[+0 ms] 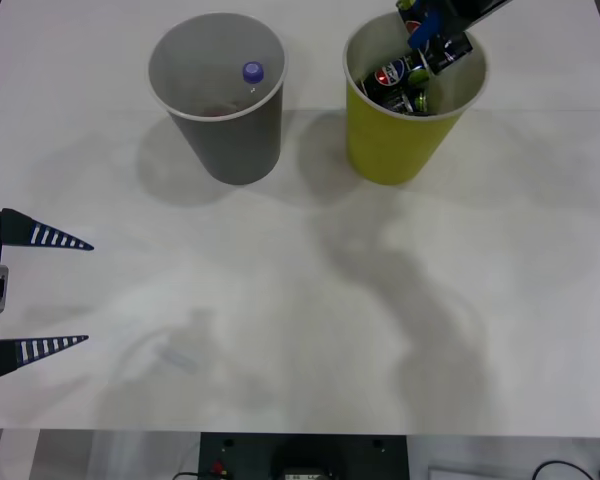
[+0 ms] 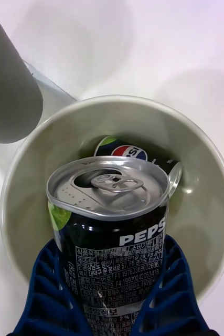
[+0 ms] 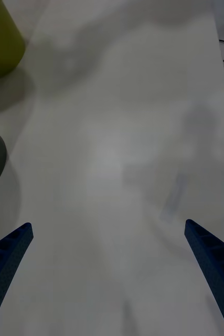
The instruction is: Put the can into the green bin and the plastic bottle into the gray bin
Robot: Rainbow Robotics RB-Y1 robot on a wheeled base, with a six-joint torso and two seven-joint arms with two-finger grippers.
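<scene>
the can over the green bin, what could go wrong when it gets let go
1. The can is held by the right gripper over the green bin, near its far rim; released off-centre it could clip the rim and tumble out.
2. Another can already lies inside, so the dropped one may land on it and bounce or rest tilted.
3. The bin is light-looking and free-standing; a lowering finger could nudge it.
</scene>
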